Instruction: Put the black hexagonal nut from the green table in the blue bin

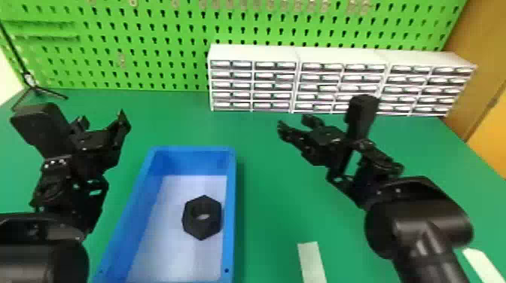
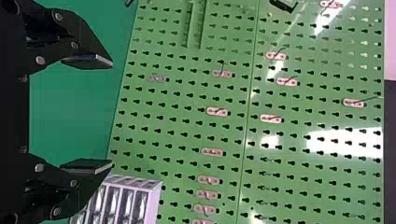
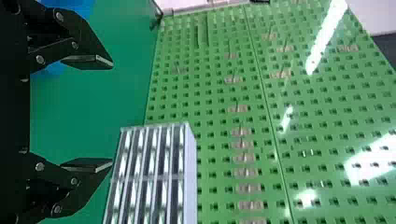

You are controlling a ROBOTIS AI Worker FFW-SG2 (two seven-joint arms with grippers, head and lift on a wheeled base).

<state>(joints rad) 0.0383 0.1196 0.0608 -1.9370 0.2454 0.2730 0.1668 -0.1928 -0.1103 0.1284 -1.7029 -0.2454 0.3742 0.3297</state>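
Nut (image 1: 203, 231), black and hexagonal, lies inside the blue bin (image 1: 194, 149), low and a little left of centre in the head view. It rests on the bin's pale floor, close to the bin's right-hand wall in the frame, with the floor's pale colour showing through its hole. The bin sits on the green tabletop (image 1: 271, 210) and runs down to the lower edge of the frame.

The left gripper (image 1: 102, 118) is at the left of the frame, beyond and to the left of the bin's upper left corner, its two fingers spread apart. The right gripper (image 1: 294, 122) is right of centre, well apart from the bin, its fingers likewise parted. In the left wrist view, the two fingers of the left gripper (image 2: 112, 113) stand wide apart, with the green pegboard (image 1: 150, 49) beyond them. In the right wrist view, the right gripper (image 3: 112, 114) also has a wide gap between its fingers, and part of the bin shows past one of them.

White drawer cabinets (image 1: 342, 56) stand in a row before the pegboard, from the upper middle to the upper right of the frame. A pale strip (image 1: 311, 261) lies on the tabletop at the lower edge, right of the bin, and another (image 1: 483, 265) in the lower right corner.
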